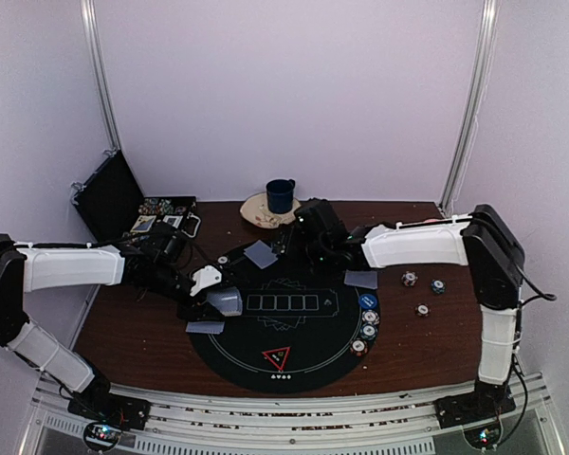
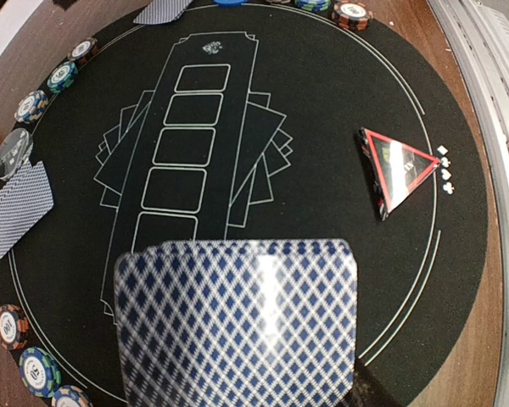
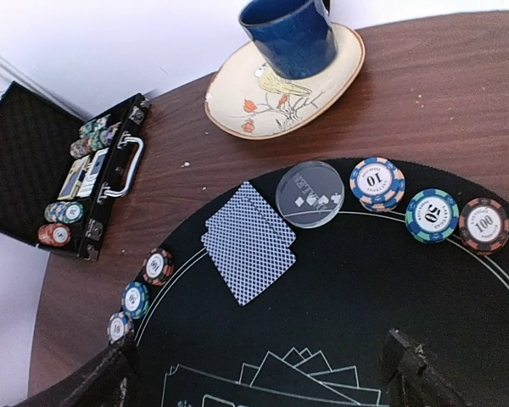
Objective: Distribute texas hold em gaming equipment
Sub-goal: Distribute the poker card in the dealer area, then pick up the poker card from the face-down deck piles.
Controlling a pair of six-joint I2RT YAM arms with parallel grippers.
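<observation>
L gripper (image 1: 218, 299) clamps stack of cards (image 2: 237, 326) over mat's (image 2: 339, 102) left edge. R gripper (image 3: 263, 377) spread wide, empty; 2 cards (image 3: 248, 242) lie just ahead of it, beside clear disc (image 3: 310, 193).

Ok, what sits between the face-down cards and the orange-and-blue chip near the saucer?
A clear round disc lies flat on the mat edge, between the cards and the chip, seen in the right wrist view.

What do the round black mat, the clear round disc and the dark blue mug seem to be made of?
Round black mat: probably felt or rubber-backed cloth; matte, no glare, printed white lines.
Clear round disc: likely acrylic; see-through, shiny edge.
Dark blue mug: apparently glazed ceramic; glossy highlights.
</observation>
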